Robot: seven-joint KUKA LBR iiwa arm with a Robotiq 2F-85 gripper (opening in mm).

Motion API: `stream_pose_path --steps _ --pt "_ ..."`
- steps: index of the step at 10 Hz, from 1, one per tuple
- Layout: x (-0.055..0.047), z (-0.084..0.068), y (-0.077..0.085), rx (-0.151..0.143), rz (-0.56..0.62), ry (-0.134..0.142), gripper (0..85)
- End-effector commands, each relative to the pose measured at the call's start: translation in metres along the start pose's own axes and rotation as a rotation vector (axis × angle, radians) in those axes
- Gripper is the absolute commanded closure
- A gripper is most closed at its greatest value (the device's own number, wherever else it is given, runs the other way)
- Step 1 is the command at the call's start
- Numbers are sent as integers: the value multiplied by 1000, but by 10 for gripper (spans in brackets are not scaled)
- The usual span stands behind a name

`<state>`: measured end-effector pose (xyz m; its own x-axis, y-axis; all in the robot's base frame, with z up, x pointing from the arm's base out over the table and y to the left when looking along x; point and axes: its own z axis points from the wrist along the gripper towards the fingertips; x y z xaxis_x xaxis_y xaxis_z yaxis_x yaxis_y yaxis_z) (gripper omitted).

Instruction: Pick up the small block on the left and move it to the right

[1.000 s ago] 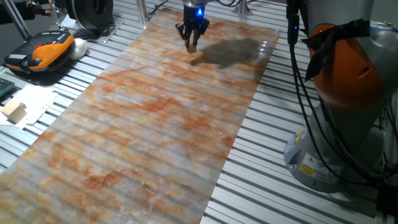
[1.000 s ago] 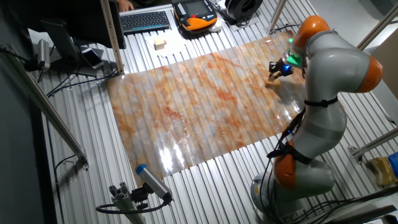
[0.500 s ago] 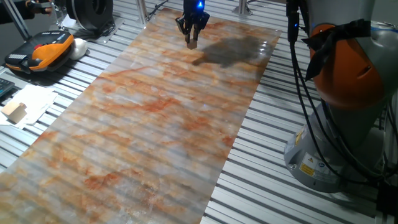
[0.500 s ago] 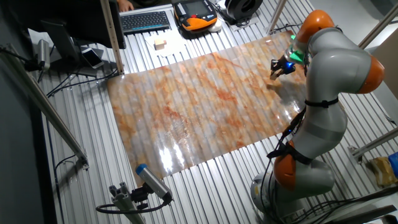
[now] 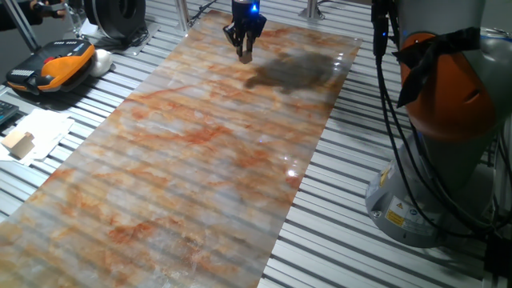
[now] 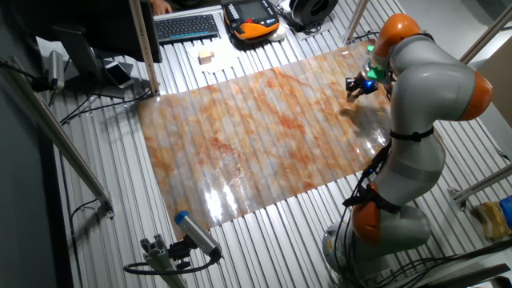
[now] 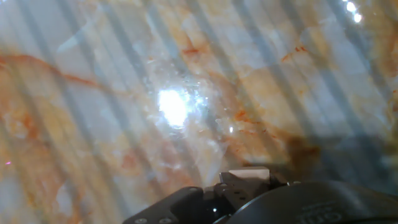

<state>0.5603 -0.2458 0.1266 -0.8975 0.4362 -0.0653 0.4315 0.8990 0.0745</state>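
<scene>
**Gripper lifted over the far end of the marbled sheet, small block pinched in its fingers**

Gripper (image 5: 245, 54) hangs above the far end of a long sheet (image 5: 200, 152) printed with an orange and grey marble pattern, which lies on a table of ribbed metal slats (image 5: 352, 200). Its two fingers point downward and are drawn close together on a tiny tan object at their tips — the small block (image 5: 246, 57). The block sits clear of the sheet, with a dark shadow on the surface just beside it. From the other fixed view the gripper (image 6: 353, 90) appears near the sheet's right-hand edge, a blue-green light glowing on the wrist above it; the block is too small to make out there.

In the hand view, the glossy sheet fills the picture with a bright glare spot near the middle, and a pale block face (image 7: 249, 174) shows at the bottom edge between dark gripper parts.

Off the sheet — well apart from the gripper — a larger pale wooden block (image 5: 19, 142) rests on white paper (image 5: 44, 128), near an orange and black handheld controller (image 5: 52, 64). The grey and orange robot arm (image 6: 420, 104) rises beside the sheet.
</scene>
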Motion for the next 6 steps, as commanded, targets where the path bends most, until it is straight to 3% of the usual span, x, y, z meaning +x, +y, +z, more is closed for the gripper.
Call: stream_pose_path --steps 1,3,6 --pt "2 -5 3 -8 -1 6 850" --pt "8 -18 12 -17 1 17 850" --pt "13 -27 22 -16 -7 10 850"
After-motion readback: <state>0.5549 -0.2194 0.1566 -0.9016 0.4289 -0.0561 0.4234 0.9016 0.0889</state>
